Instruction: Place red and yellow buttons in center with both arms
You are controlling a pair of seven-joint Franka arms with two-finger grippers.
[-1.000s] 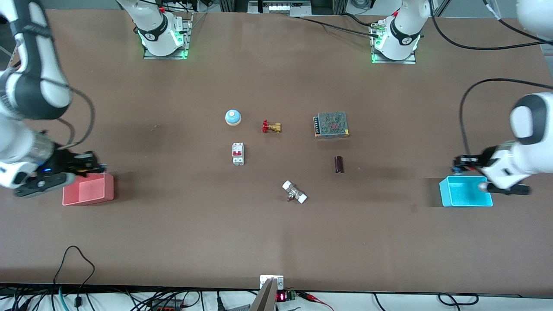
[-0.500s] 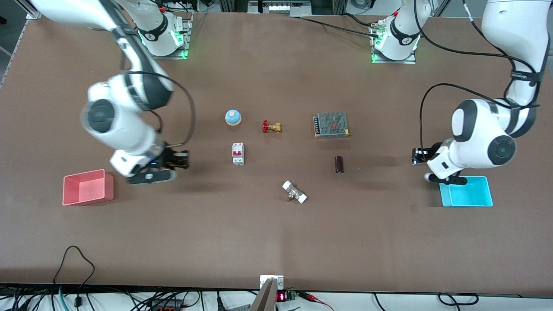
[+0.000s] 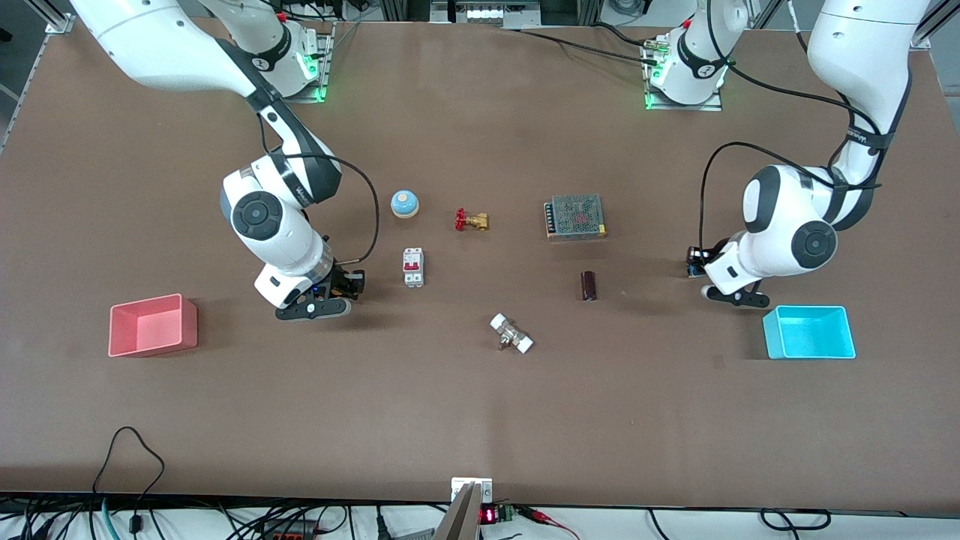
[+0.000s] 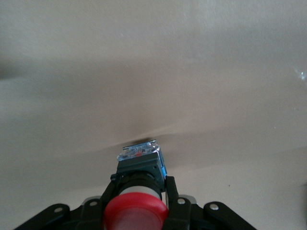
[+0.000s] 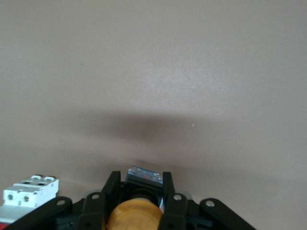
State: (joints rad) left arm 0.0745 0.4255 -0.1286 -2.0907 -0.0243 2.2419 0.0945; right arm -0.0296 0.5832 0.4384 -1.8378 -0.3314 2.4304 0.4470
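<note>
left claw (image 4: 139,211) gripping red button (image 4: 136,213), hanging over bench (image 3: 480,420) near blue bin (image 3: 810,332) | right claw (image 5: 139,201) gripping yellow button (image 5: 134,215), hanging beside breaker (image 3: 413,267)

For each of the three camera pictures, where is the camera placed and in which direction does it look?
Front view: high across the table, facing both arms; shows the left gripper, the right gripper, the pink bin and the blue bin.
Left wrist view: on the left wrist, looking down at the tabletop; its fingers clamp the red button.
Right wrist view: on the right wrist, looking down; its fingers clamp the yellow button.
Shared: the circuit breaker appears in the front and right wrist views.
</note>
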